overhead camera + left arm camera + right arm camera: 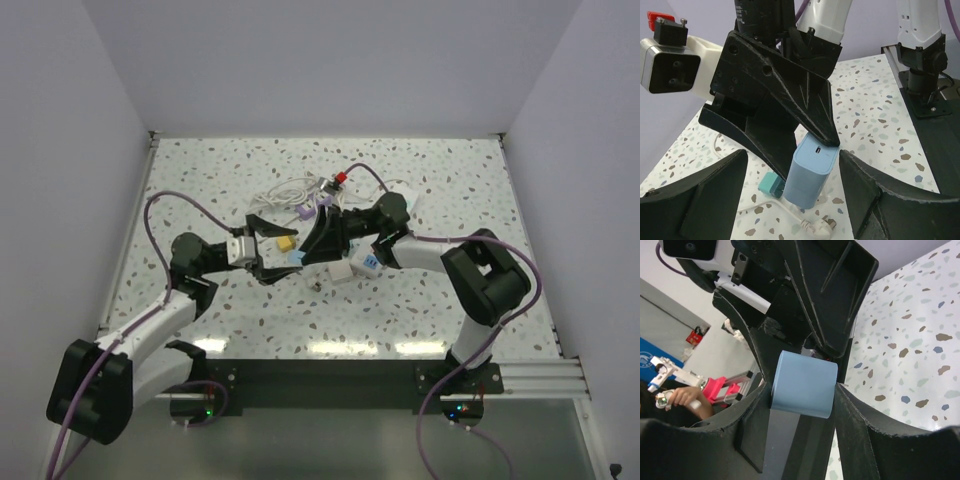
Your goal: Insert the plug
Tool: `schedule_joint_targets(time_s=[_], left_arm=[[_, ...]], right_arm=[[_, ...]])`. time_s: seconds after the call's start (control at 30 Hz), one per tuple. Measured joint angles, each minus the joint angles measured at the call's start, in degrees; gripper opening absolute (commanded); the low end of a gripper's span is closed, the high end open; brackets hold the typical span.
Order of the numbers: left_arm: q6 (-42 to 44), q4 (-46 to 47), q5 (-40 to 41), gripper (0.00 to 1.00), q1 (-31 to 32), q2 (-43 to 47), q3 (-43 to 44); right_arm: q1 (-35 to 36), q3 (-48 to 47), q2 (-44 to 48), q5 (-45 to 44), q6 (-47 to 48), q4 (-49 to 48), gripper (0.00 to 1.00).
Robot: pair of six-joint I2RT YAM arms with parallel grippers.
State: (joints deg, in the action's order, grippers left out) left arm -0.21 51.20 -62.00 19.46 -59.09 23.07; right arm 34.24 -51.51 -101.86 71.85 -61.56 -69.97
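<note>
A light-blue charger block [809,176] with a small port on its top face is held above the speckled table by my right gripper [802,390], which is shut on it [802,382]. In the top view the block [296,257] sits at the right gripper's tips [302,254], mid-table. My left gripper [795,200] is open, its two fingers [710,200] on either side of the block without touching it. In the top view the left gripper [272,248] faces the right one.
A teal plug [771,184] and a white cable with a plug end [816,227] lie on the table under the block. A yellow piece [286,243], two white adapters [343,270] and a coiled white cable [290,190] lie around.
</note>
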Motion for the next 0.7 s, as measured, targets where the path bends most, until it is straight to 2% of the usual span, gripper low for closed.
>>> schedule_joint_targets(time_s=[0.1, 0.27, 0.5, 0.7], left_arm=[[0.07, -0.37, -0.22, 0.77, 0.26, -0.81, 0.44], [0.55, -2.62, -0.98, 0.67, 0.94, -1.55, 1.4], [2.91, -6.34, -2.4, 0.62, 2.08, -2.56, 3.32], [4.52, -9.01, -2.95, 0.53, 2.86, -3.17, 4.13]], right_arm=[[0.09, 0.0, 0.0, 0.13, -0.83, -1.2, 0.16], [0.26, 0.0, 0.0, 0.13, -1.49, -1.73, 0.16], [0.26, 0.0, 0.0, 0.13, -3.56, -2.97, 0.16], [0.26, 0.0, 0.04, 0.11, -5.16, -3.21, 0.17]])
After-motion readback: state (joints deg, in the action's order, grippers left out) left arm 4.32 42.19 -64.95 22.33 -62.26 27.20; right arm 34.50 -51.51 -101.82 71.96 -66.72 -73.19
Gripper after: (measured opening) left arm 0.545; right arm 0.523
